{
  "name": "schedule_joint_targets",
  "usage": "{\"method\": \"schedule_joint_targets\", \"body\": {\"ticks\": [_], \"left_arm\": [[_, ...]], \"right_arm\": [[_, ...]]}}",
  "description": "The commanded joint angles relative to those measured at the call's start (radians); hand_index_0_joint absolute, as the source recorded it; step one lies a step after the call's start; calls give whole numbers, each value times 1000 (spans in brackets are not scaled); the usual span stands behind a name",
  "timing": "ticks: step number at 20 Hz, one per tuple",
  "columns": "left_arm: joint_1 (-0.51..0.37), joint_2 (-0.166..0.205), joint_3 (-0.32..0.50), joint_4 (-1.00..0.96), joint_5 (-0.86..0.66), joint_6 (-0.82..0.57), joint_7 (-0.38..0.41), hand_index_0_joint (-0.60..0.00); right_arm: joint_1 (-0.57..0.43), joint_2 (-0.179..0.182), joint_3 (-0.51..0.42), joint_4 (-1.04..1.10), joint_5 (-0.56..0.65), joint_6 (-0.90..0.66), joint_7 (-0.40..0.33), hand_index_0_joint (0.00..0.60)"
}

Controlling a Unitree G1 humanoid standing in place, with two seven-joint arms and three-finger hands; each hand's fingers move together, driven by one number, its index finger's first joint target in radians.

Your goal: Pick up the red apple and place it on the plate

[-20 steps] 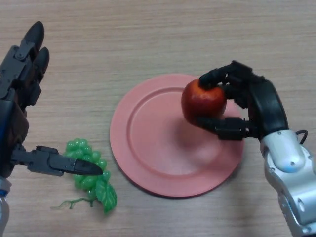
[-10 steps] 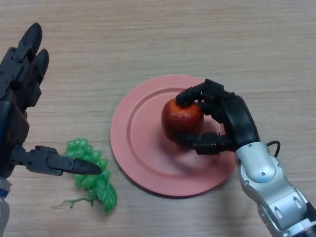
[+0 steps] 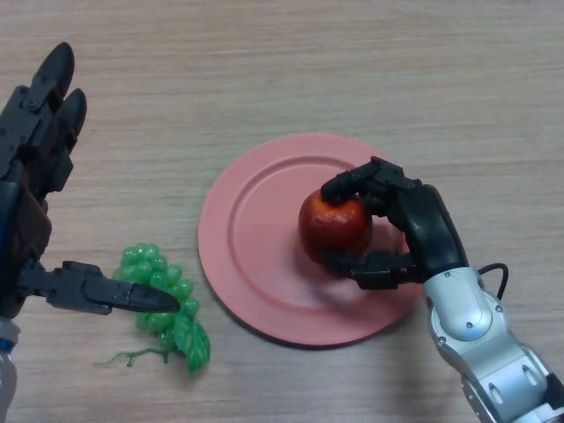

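Gripping the red apple [image 3: 335, 227], the right hand [image 3: 421, 231] has its fingers curled over the top and its thumb under the near side; the apple sits on the pink plate [image 3: 256, 247], right of the plate's centre toward 3 o'clock. Whether the apple's base bears fully on the plate cannot be told, since the thumb hides the contact.

The plate's left half and near rim are bare. Its rim at 4 o'clock is covered by the right wrist.

The green grapes [image 3: 166, 304] lie on the wooden table [image 3: 308, 62] just beside the plate's rim at 8 o'clock, apart from it by a narrow strip of table.

The left hand [image 3: 40, 189] shows at the 9 o'clock edge, fingers straight and holding nothing, its thumb tip over the grapes and hiding part of the bunch. Its arm is cut off by the frame edge.

From 10 through 2 o'clock the table beyond the plate carries nothing.
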Motion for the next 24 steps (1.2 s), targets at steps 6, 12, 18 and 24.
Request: {"method": "schedule_joint_targets", "body": {"ticks": [6, 12, 18, 24], "left_arm": [[-49, 50, 92, -124, -32, -72, 31, 0], [-61, 51, 83, -152, -37, -37, 27, 0], [-75, 55, 75, -134, -28, -50, 33, 0], [-41, 30, 50, -154, -58, -50, 24, 0]], "right_arm": [[-32, -3, -26, -268, 111, 33, 8, 0], [10, -3, -103, -463, 172, 128, 56, 0], [90, -3, -246, -695, 197, 224, 180, 0], [186, -34, -352, -906, 268, 251, 236, 0]]}}
